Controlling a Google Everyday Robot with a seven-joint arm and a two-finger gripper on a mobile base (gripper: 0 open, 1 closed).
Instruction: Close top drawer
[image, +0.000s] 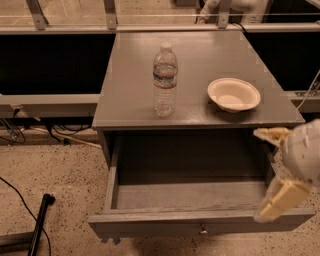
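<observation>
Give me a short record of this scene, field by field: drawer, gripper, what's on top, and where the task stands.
drawer: top drawer open, pulled out toward the camera
gripper: gripper by the drawer's right end, fingers spread, holding nothing
on top: bottle upright on the table; bowl to its right, apart from it
task: drawer not yet closed

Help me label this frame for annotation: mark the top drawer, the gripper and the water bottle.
top drawer (155, 225): camera view, left half of its front panel.
gripper (260, 174): camera view, midway between its open fingertips, at the drawer's right end.
water bottle (165, 80): camera view, its label.
</observation>
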